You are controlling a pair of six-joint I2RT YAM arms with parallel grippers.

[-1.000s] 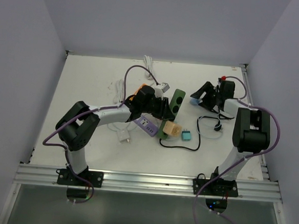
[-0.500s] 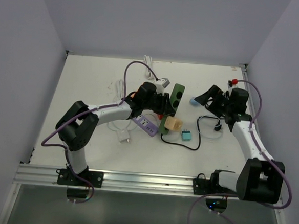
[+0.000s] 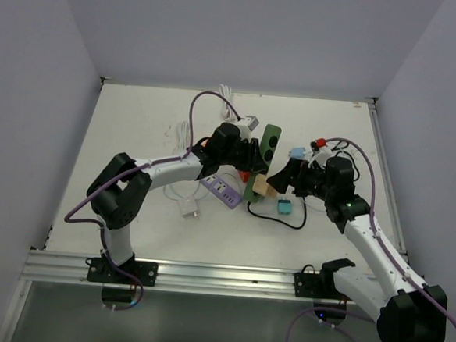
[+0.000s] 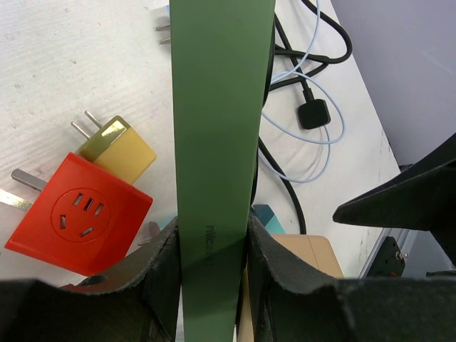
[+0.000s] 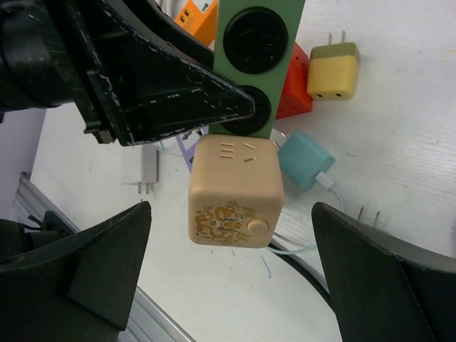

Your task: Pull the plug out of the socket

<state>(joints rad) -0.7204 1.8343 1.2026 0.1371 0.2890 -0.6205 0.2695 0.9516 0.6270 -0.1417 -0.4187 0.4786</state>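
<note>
Right gripper (image 5: 231, 208) has neared tan plug (image 5: 235, 171); socket (image 4: 214, 142) lettering illegible.

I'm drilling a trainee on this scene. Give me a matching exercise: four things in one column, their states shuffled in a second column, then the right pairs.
Things
1. green power strip
2. tan cube plug
3. red adapter
4. right gripper

States
A. open, one finger on each side of the cube
B. lying loose on the table
C. clamped by the left gripper
D. seated on the strip's end socket

Pairs: 1-C, 2-D, 3-B, 4-A
</note>
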